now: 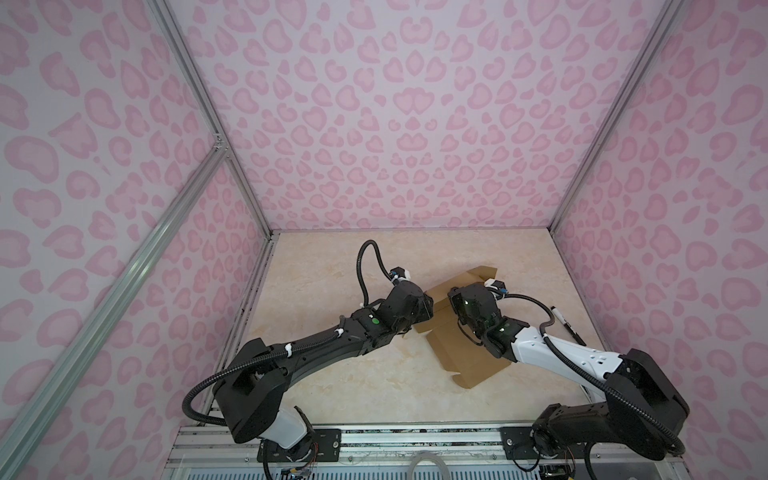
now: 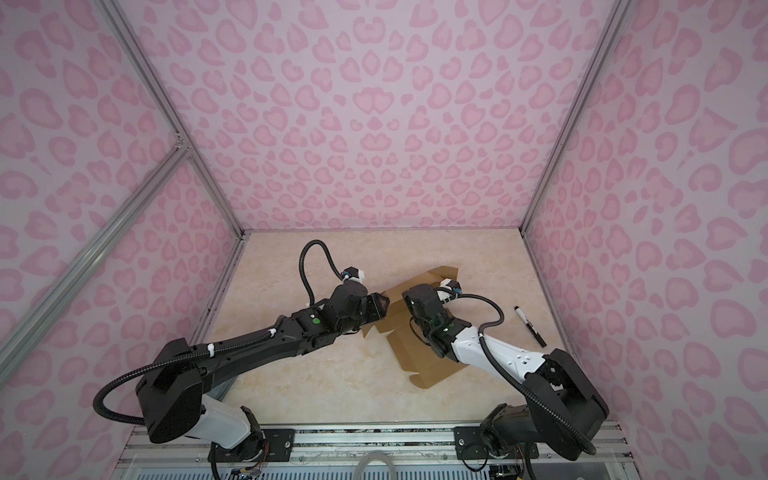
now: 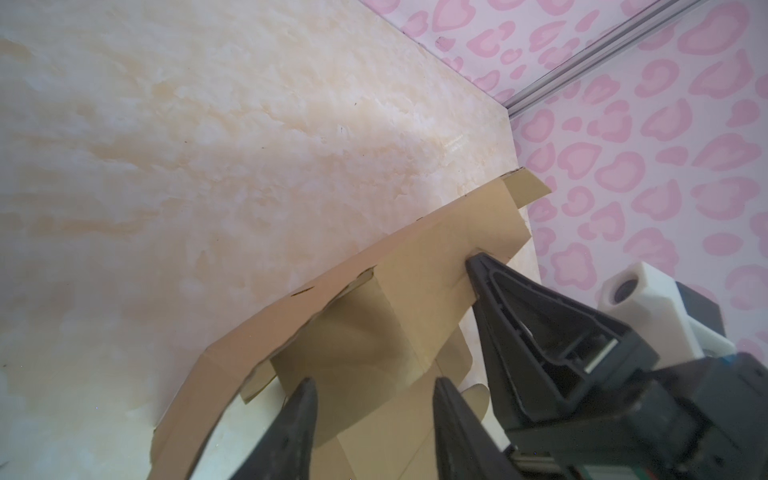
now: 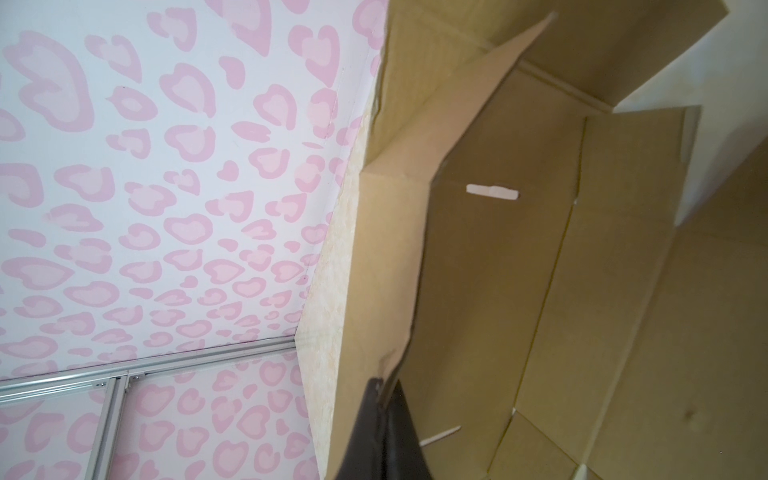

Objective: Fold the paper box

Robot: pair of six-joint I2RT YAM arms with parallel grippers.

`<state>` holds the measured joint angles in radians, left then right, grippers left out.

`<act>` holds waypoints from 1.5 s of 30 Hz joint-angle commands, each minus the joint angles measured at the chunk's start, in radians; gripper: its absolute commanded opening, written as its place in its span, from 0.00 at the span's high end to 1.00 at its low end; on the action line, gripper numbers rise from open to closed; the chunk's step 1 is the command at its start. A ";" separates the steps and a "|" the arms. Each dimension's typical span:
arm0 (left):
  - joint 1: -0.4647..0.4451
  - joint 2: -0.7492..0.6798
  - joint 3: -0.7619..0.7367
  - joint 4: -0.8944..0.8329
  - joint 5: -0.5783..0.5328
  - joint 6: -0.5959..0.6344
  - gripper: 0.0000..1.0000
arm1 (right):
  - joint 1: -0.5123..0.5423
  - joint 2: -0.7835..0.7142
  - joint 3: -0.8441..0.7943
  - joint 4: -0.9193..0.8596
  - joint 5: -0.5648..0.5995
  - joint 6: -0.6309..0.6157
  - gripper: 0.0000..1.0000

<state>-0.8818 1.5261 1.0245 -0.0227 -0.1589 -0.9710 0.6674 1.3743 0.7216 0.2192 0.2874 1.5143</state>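
Evidently mid-fold: the right gripper (image 4: 384, 386) pinched a raised edge of the paper box (image 4: 498, 291); the left gripper (image 3: 374, 382), jaws spread, should next fold the flap (image 3: 353, 332) ahead of it.

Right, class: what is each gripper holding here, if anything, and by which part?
The right gripper pinches the paper box by the edge of a raised flap. The left gripper stands open, gripping nothing.
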 commanded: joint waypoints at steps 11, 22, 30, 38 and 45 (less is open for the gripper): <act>0.006 0.056 0.042 0.007 0.001 -0.097 0.39 | -0.008 -0.001 -0.025 -0.024 -0.049 -0.013 1.00; 0.023 0.099 0.084 0.045 0.043 -0.097 0.40 | -0.017 -0.016 -0.044 -0.008 -0.085 -0.017 1.00; 0.024 0.114 0.072 0.073 0.056 -0.110 0.44 | -0.022 -0.026 -0.048 -0.009 -0.095 -0.023 1.00; 0.024 0.114 0.078 0.100 0.056 -0.106 0.58 | -0.023 -0.035 -0.055 -0.008 -0.100 -0.017 1.00; 0.024 0.116 0.063 0.126 0.054 -0.108 0.63 | -0.020 -0.043 -0.073 0.004 -0.106 0.000 1.00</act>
<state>-0.8593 1.6363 1.0912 0.0521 -0.1009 -1.0752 0.6453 1.3293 0.6609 0.2684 0.1978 1.5074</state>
